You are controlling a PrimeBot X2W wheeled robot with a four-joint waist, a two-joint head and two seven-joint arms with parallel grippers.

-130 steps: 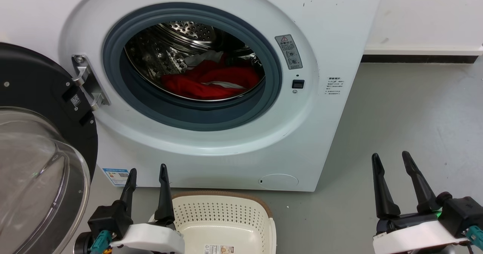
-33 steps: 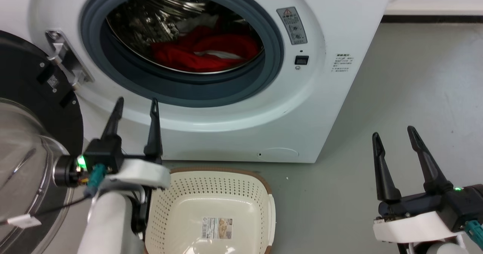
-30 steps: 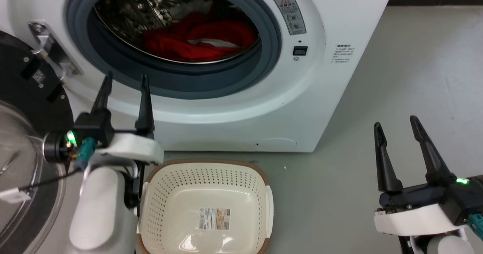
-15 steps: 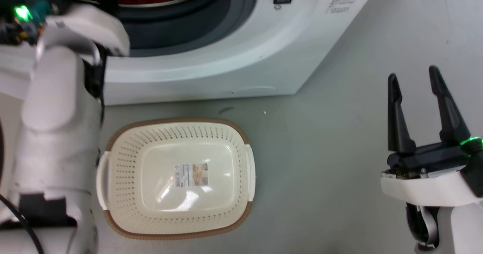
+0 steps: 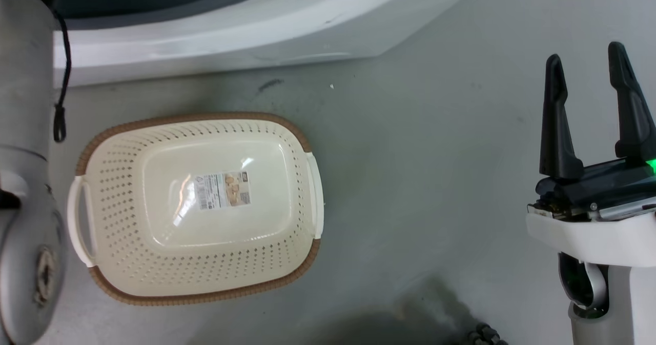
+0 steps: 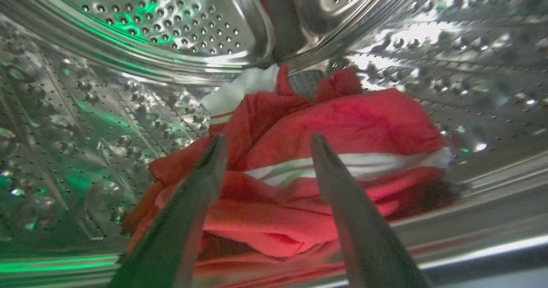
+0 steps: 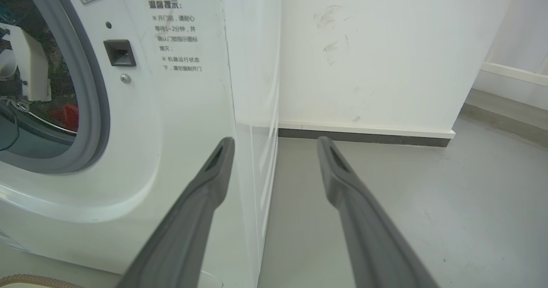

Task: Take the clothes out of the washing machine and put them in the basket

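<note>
Soft red clothes [image 6: 364, 121], white-striped, lie heaped in the perforated steel drum [image 6: 171, 22] of the washing machine [image 5: 230, 37]. Left hand [image 6: 269, 137] spread, now inside the drum; a second ago outside. Right hand [image 5: 584, 53] spread. Oval perforated cream basket [image 5: 154, 263], woven-look brown rim, on the floor [image 5: 435, 181].

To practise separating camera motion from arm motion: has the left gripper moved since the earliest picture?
Yes. The left gripper was higher up, outside the washing machine; now it is inside the drum, open, pointing at the clothes.
</note>
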